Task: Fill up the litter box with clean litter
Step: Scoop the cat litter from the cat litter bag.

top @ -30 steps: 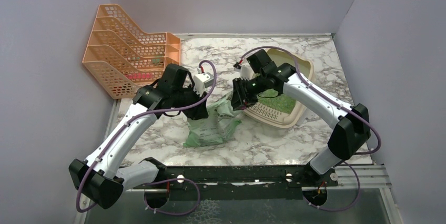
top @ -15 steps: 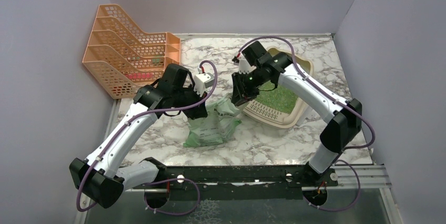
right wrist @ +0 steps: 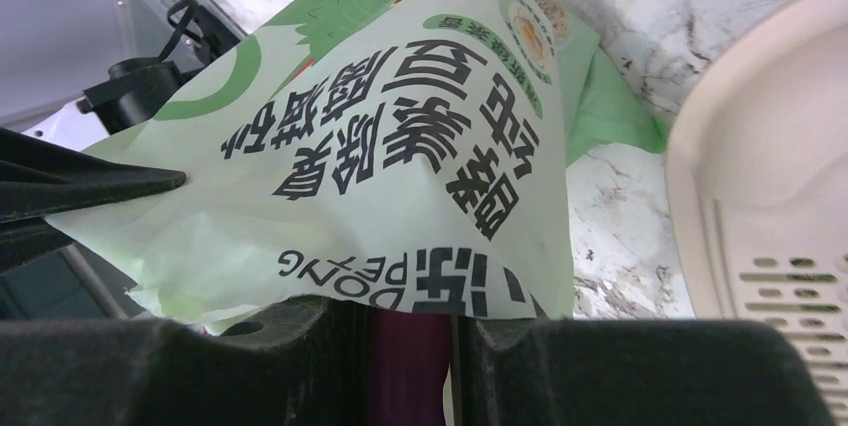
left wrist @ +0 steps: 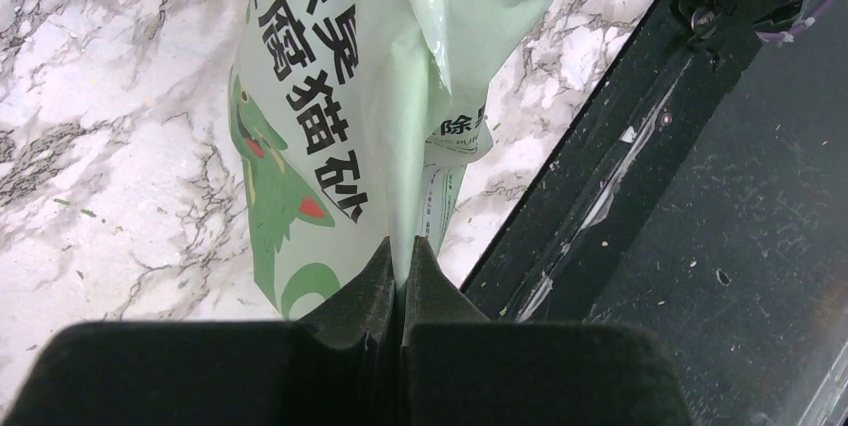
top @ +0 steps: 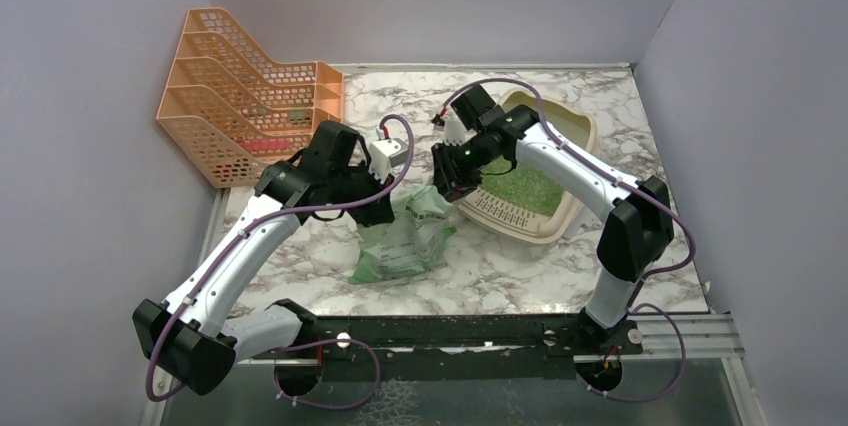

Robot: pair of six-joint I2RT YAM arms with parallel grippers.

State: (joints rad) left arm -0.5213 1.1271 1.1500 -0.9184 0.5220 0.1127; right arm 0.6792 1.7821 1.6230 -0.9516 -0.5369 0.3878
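The beige litter box [top: 575, 136] lies at the back right with a patch of green clean litter [top: 527, 187] in it; its slotted lip [right wrist: 790, 281] shows in the right wrist view. The soft green litter bag [top: 405, 241] stands between the arms. My left gripper [left wrist: 402, 251] is shut on the bag's [left wrist: 330, 96] thin upper edge. My right gripper [right wrist: 415, 311] is beside the box's near-left corner, shut on a magenta scoop handle [right wrist: 412, 356]. The bag's printed face [right wrist: 400, 156] drapes over its fingertips. The scoop's bowl is hidden.
An orange mesh file rack [top: 240, 96] stands at the back left by the wall. A black rail [top: 450, 331] runs along the table's near edge, just beyond the bag [left wrist: 640, 196]. Purple walls close in on three sides.
My left gripper has closed on the bag's edge. The right gripper has moved only slightly.
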